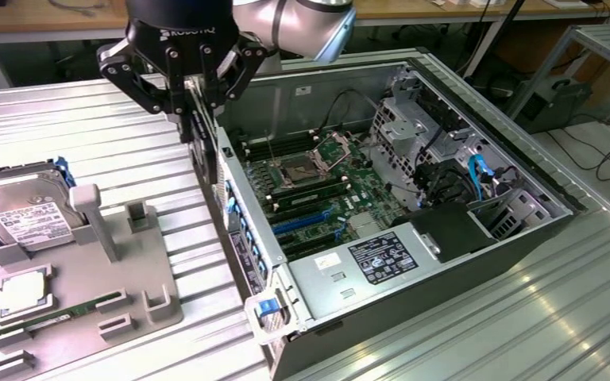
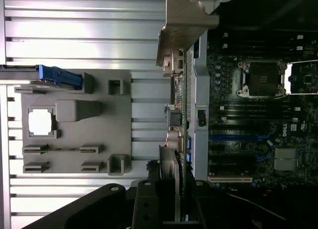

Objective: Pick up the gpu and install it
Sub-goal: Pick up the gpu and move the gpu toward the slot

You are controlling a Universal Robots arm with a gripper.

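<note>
Ribbed metal desk (image 1: pixel 93 119). I see black fingers (image 1: pixel 187 111) clamping thin dark gpu card (image 2: pixel 178 97) upright at open computer case (image 1: pixel 443 309) edge.

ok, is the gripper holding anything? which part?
The gpu, hanging edge-on. The fingers pinch its flat faces, apparently at the end away from the bracket.

A silver, white-labelled hard drive (image 1: pixel 25 218) rests on a grey moulded tray (image 1: pixel 125 278) beside an open metal computer case (image 1: pixel 411 317).
</note>
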